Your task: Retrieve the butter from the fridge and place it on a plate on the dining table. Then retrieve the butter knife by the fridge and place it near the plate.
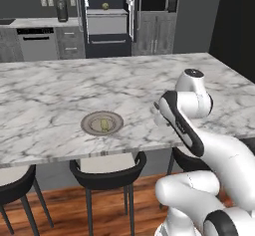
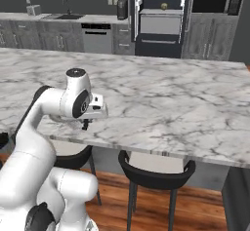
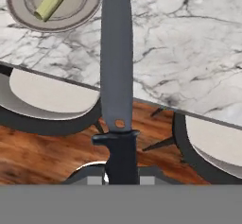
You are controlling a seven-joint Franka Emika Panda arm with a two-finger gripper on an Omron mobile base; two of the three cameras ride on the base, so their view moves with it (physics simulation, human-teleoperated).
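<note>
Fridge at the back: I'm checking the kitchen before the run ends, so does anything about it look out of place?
Yes. The fridge stands with both upper doors open, its shelves exposed, a small round item on one shelf.

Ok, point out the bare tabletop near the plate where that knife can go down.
Bare marble of the dining table surrounds the plate on every side; the stretch between plate and gripper lies closest. The plate holds the butter. The butter knife hangs over the table's near edge.
</note>
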